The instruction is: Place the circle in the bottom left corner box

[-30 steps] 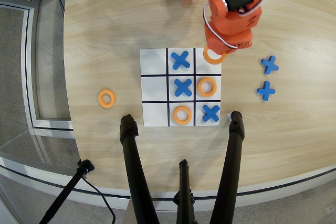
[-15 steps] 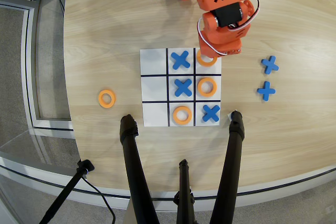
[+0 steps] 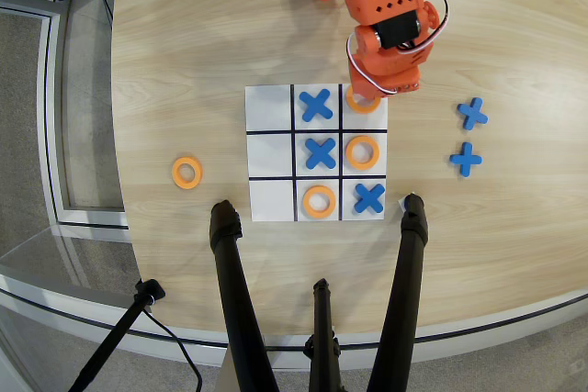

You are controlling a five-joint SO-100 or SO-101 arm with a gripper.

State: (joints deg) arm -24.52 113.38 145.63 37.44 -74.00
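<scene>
hanging over the grid's top-right cell (image 3: 365,104) in the overhead view, the claw (image 3: 364,91) is seen. the circle (image 3: 364,102) is partly hidden beneath it. whether the claw is open or gripping cannot be told.

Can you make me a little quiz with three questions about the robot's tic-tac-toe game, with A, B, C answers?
1. Where is the ring under the gripper?
A. top-right cell
B. middle cell
C. off the paper

2. How many blue crosses lie on the grid?
A. one
B. three
C. five

3. What is in the grid's top-left cell?
A. a ring
B. a cross
C. nothing

Answers:
1. A: the orange ring peeks out below the gripper in the top-right cell.
2. B: blue crosses sit at top middle, centre and bottom right.
3. C: the top-left cell is bare white.
</scene>
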